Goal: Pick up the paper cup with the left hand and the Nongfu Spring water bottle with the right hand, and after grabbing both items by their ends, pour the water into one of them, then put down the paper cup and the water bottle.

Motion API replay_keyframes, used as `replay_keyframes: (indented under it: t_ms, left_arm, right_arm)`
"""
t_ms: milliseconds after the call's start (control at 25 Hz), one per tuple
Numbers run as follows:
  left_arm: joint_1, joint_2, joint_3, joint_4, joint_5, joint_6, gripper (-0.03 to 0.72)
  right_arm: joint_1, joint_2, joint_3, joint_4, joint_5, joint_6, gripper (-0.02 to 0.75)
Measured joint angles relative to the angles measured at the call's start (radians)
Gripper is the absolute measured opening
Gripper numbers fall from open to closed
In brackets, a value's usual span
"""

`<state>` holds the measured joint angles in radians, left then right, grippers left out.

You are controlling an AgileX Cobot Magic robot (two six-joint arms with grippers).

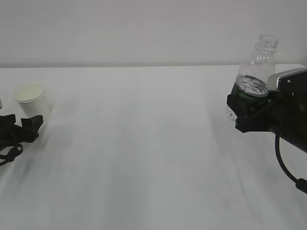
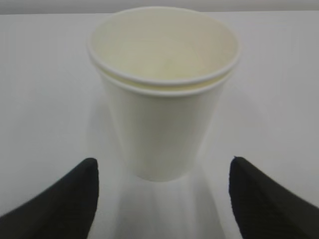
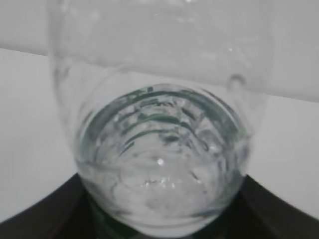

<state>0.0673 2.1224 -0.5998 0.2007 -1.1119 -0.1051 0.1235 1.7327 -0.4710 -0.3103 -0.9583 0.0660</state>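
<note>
The white paper cup stands upright on the table at the far left; its mouth shows a cream inside and a doubled rim. My left gripper is open, and its black fingertips flank the cup's base without touching it. At the right, my right gripper is shut on the Nongfu Spring water bottle around its green label band. The bottle is upright, leaning slightly, and capless. Clear water fills its lower part. The black jaws lie dark along the bottom of the right wrist view, under the bottle.
A plain white table spreads between the two arms, with a pale wall behind it. A thick black cable hangs from the right arm at the right edge. Looped cables trail from the left arm.
</note>
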Motion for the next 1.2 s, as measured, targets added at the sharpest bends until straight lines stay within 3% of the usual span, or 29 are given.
replay_keyframes:
  t_ms: [1200]
  left_arm:
    - [0.0, 0.128, -0.235, 0.016, 0.009, -0.043, 0.587]
  right_arm:
    - [0.0, 0.0, 0.0, -0.001, 0.0, 0.002, 0.459]
